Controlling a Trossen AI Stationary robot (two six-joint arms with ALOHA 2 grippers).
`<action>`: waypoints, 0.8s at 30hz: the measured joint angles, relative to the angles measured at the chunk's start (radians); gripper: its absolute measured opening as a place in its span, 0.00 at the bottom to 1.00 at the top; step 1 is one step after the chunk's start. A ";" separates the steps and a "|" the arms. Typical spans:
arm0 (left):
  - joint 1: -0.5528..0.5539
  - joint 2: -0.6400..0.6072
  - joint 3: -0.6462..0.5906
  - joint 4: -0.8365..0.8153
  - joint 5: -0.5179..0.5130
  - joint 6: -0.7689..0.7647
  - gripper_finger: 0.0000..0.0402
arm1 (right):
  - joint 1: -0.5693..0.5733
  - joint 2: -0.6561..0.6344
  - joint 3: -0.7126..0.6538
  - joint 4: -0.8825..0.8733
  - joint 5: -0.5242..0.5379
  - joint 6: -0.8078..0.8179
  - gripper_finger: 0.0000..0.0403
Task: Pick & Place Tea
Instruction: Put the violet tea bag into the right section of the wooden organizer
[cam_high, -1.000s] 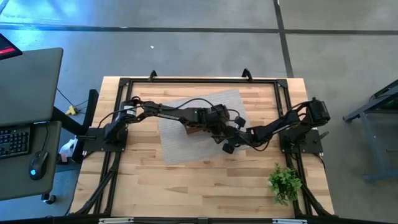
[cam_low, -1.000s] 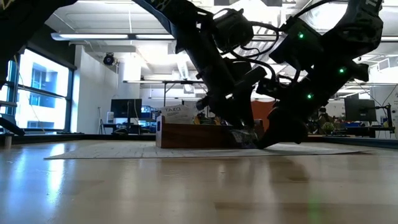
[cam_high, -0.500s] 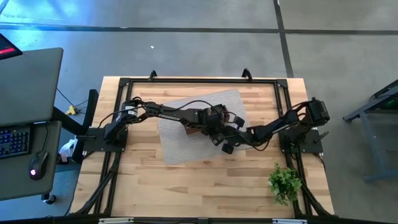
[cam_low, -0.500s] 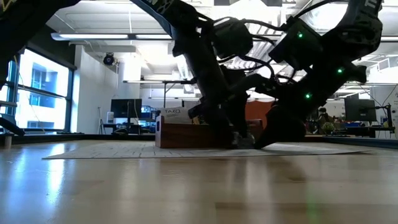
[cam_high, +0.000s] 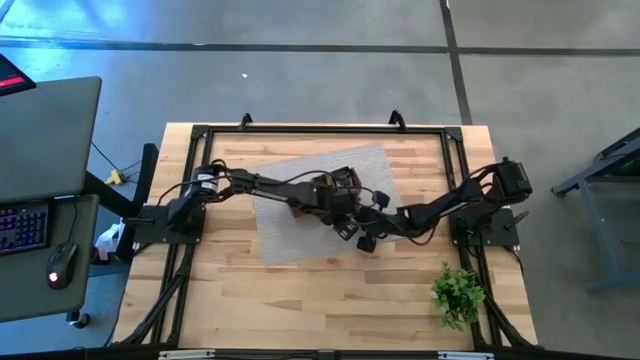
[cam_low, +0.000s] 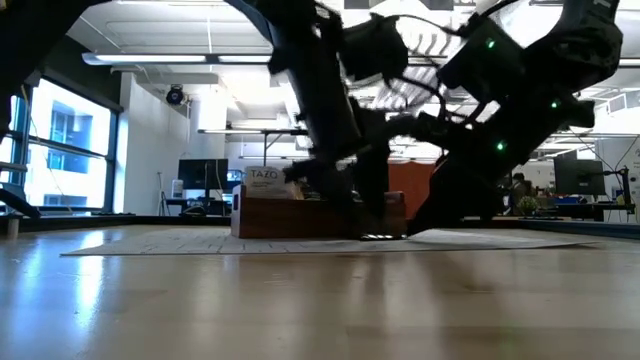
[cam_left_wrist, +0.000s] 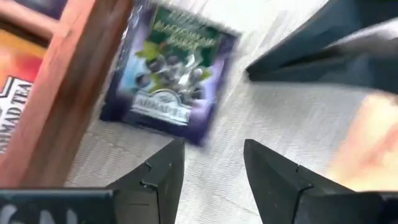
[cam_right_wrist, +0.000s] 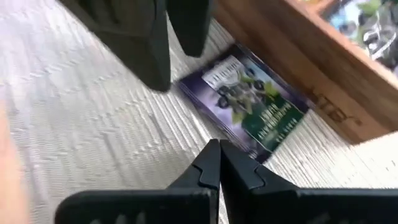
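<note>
One pale wooden table (cam_high: 240, 300) carries everything, and on it lies one grey woven mat (cam_high: 290, 235). Two dark jointed arms reach over that mat, one from each side, meeting near its middle. At the table's near right corner, well off the mat, stands one small green leafy plant (cam_high: 458, 295).

On the mat sits one brown wooden tray (cam_low: 290, 215); from table height a white sachet stands up out of it with "TAZO" (cam_low: 264, 175) printed on it. Through the left wrist camera an orange-and-white sachet (cam_left_wrist: 15, 93) lies inside the tray, lettered "TEA".

One flat square purple tea sachet (cam_left_wrist: 168, 71) with a berry picture lies on the mat just outside the tray, one edge against the tray's wooden wall (cam_left_wrist: 62, 93). Its label seems to read "AHMAD TEA", with a blurred line above that I cannot make out.

The left gripper (cam_left_wrist: 211, 165) hangs over the mat just beside that sachet, fingers spread apart with nothing between them; the sachet's corner lies just ahead of one fingertip. The right gripper (cam_right_wrist: 217, 152) has its fingers pressed together, empty, tips pointing at the sachet's edge on the side away from the tray; I cannot tell whether they touch it.
</note>
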 joint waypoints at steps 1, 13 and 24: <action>-0.008 -0.006 0.002 0.004 -0.018 -0.014 0.41 | 0.005 -0.005 0.000 0.002 0.001 -0.001 0.00; -0.083 -0.032 -0.001 -0.073 -0.129 -0.214 0.41 | 0.051 -0.100 0.000 -0.015 0.095 -0.079 0.00; -0.083 -0.025 0.002 -0.087 -0.296 -0.449 0.41 | -0.043 -0.109 0.000 -0.104 0.070 0.003 0.00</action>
